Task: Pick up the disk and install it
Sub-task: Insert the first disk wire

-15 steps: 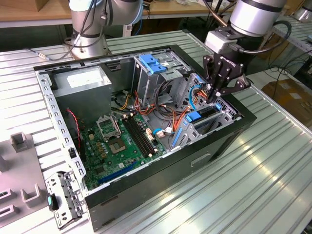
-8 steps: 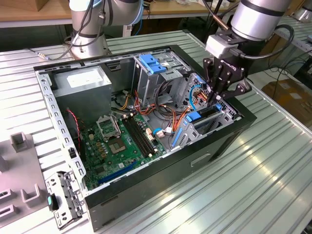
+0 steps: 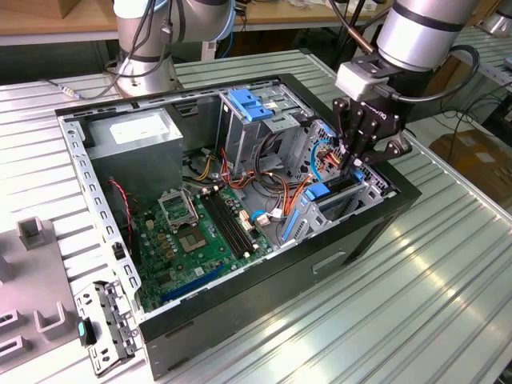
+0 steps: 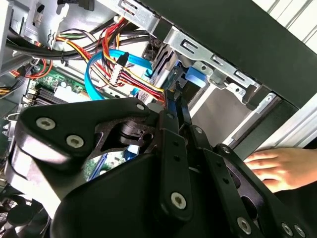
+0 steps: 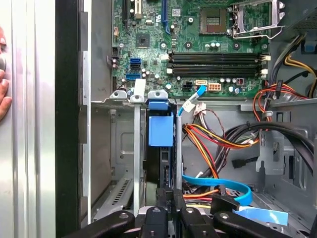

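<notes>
- The open computer case (image 3: 240, 320) lies on its side on a ribbed metal table (image 3: 416, 304), interior facing up.
- The gripper (image 3: 358, 156) hangs over the drive cage (image 3: 352, 192) at the exterior view's right end of the case, with its fingertips down at the disk in the cage, beside the cables.
- The disk (image 5: 161, 148) stands on edge in a slot of that cage; in the first wrist view its blue carrier tab and dark body run straight out ahead of the fingertips, in line with them.
- In the exterior view a blue carrier end (image 3: 318, 190) shows in the cage, just below and to the left of the gripper.
- The fingers (image 5: 163, 198) sit close together with their tips at or against the near edge of the disk; whether they actually clamp it I cannot tell.
- A light-blue flat data cable (image 5: 218, 182) and orange-yellow power leads (image 5: 208, 141) lie just beside the fingers.
- The motherboard (image 3: 192, 236) occupies the case floor, with a grey power supply (image 3: 136, 140) at the far left.
- A person's hand (image 4: 275, 168) rests on the table beside the case wall.
</notes>
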Controlling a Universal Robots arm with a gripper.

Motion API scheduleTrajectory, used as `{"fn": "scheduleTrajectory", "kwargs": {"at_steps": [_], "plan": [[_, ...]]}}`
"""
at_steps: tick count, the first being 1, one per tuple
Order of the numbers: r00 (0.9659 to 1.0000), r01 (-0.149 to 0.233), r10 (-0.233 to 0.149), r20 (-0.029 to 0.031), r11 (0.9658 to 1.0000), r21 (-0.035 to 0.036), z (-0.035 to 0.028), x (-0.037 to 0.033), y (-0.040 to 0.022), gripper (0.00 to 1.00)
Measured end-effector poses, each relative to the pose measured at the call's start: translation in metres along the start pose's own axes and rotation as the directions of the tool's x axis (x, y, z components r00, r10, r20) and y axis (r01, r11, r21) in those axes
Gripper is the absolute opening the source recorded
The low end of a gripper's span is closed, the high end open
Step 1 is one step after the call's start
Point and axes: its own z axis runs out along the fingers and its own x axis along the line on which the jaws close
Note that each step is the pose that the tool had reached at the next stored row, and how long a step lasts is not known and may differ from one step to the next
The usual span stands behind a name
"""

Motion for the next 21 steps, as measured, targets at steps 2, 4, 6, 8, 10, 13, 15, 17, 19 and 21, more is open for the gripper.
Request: {"fn": "scheduleTrajectory", "kwargs": {"at_steps": [2,4,6,8,10,13,15,17,19,21], "plan": [[1.0000,0.000,0.000,-0.0001,1.0000,0.0000,0.0006,-0.0001,0.0004,0.16],[1.0000,0.000,0.000,-0.0001,1.0000,0.0000,0.0009,-0.0001,0.0010,0.16],[1.0000,0.000,0.000,0.0001,1.0000,0.0000,0.0016,-0.0003,0.0011,0.16],[1.0000,0.000,0.000,0.0002,1.0000,0.0000,0.0025,-0.0007,0.0011,0.16],[1.0000,-0.004,0.004,-0.0001,1.0000,-0.0001,0.0027,-0.0008,0.0010,0.16],[0.9998,-0.020,0.020,-0.0002,0.9998,-0.0010,0.0032,-0.0009,0.0005,0.16],[0.9998,-0.020,0.020,-0.0001,0.9998,-0.0010,0.0033,-0.0009,0.0004,0.16],[0.9998,-0.020,0.020,-0.0001,0.9998,-0.0010,0.0038,-0.0010,0.0004,0.16],[0.9998,-0.020,0.020,-0.0001,0.9998,-0.0010,0.0044,-0.0010,0.0005,0.16],[0.9998,-0.020,0.020,0.0000,0.9998,-0.0010,0.0053,-0.0010,0.0005,0.16]]}}
